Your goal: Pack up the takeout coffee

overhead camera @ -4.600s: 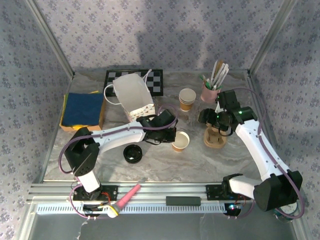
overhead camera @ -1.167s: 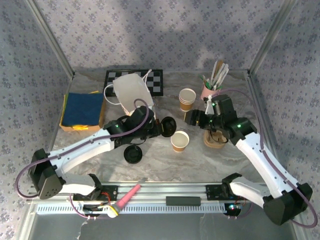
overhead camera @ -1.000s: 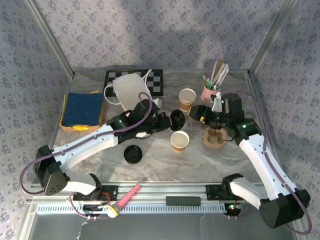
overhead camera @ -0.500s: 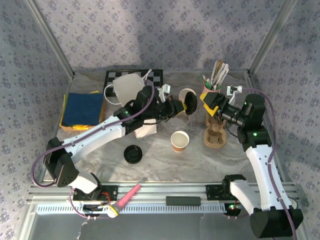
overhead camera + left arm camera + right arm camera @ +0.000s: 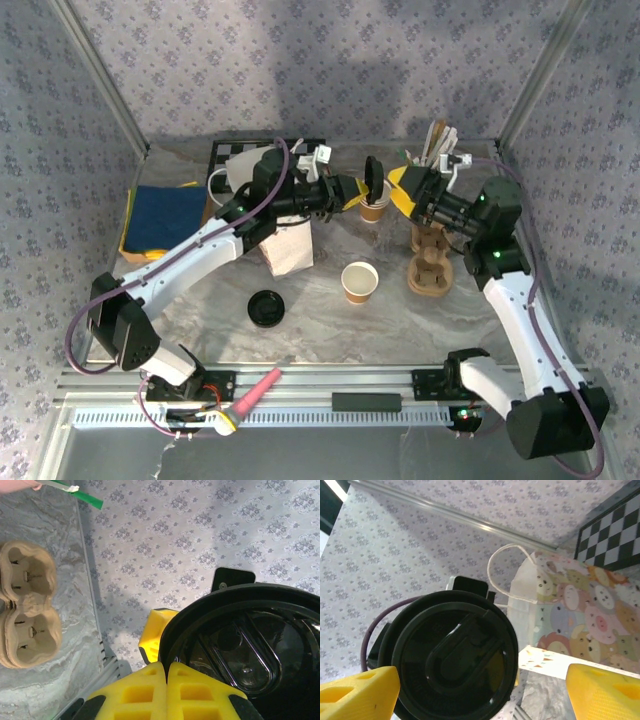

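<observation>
Top external: left gripper pinches round black lid; right gripper gapes empty. Tan paper cup stands below, between them.

we held our left arm stretched long across the far middle, the left gripper clamped on the edge of an upright black lid. our right arm reared up tall, the right gripper facing the left one, jaws spread wide and gripping nothing.
</observation>
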Available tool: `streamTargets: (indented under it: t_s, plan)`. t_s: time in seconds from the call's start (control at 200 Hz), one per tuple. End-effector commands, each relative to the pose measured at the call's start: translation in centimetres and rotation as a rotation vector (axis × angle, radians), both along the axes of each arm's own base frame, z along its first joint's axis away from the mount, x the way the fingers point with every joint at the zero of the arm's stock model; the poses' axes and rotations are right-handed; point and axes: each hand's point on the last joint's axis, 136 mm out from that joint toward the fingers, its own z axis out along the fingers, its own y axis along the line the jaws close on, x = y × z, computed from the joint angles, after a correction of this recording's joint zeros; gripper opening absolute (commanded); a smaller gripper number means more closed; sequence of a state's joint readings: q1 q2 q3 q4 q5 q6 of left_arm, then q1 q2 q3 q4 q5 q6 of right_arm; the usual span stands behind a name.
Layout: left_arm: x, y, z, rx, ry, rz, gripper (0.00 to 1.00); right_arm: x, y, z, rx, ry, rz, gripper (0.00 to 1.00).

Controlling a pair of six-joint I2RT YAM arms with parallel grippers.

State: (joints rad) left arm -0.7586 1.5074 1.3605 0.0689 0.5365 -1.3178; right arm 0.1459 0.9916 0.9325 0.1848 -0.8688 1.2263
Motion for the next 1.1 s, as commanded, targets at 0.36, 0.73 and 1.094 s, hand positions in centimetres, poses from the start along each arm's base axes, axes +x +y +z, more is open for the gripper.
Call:
streamTargets:
  t_s: [0.36,0.73,1.094]
  plan:
    - [-1.1,1.6,3.6,-0.097,-0.068,-0.044,0.0,0.0,4.2,3.7,0.049,-0.089,0.123,0.91]
    - [-1.1,1.8,3.0,-0.105,-0.057,-0.048,0.0,0.3,3.7,3.9,0.082,-0.081,0.111,0.88]
    - [-0.8,1.5,3.8,-0.135,-0.062,-0.053,0.0,0.6,4.0,2.6,0.083,-0.038,0.113,0.86]
